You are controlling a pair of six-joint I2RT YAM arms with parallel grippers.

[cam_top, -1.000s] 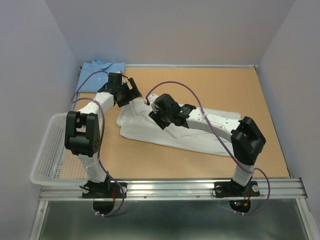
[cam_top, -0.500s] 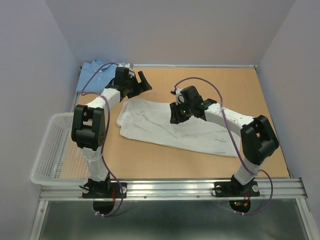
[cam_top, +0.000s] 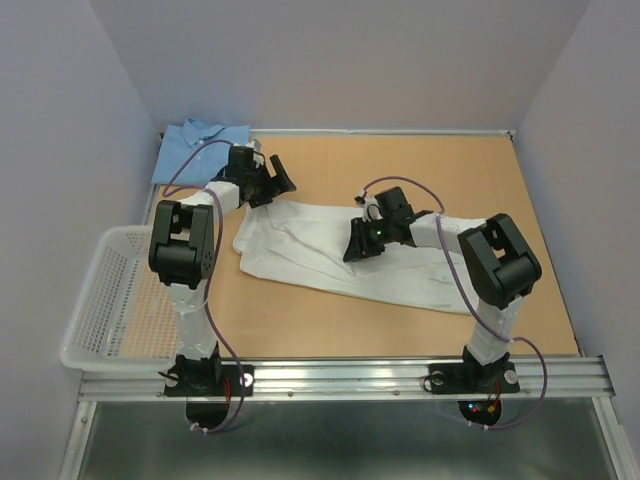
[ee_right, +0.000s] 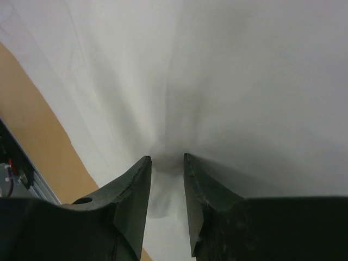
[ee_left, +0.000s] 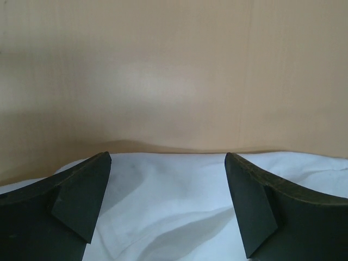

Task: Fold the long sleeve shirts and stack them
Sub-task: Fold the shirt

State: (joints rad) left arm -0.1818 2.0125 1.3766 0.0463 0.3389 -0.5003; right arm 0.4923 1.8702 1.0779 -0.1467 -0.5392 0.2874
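Note:
The white shirt [cam_top: 415, 275] lies spread and rumpled across the middle of the table. The light blue shirt [cam_top: 195, 145] lies folded in the back left corner. My left gripper [cam_top: 283, 180] hangs open over the white shirt's [ee_left: 174, 212] far left edge, and in the left wrist view the gripper [ee_left: 168, 163] has nothing between its fingers. My right gripper [cam_top: 353, 248] presses down into the middle of the white shirt [ee_right: 244, 81]. In the right wrist view the gripper [ee_right: 166, 160] has its jaws narrowed with a gap left, and a pucker of cloth stands between them.
A white mesh basket [cam_top: 95, 320] hangs off the table's left side beside the left arm. Bare tan tabletop [cam_top: 450, 180] runs behind and to the right of the white shirt. Grey walls close in the back and both sides.
The right gripper shifted right, came down onto the white shirt and narrowed its jaws. The left gripper swung toward the back, then settled over the shirt's far edge, staying open.

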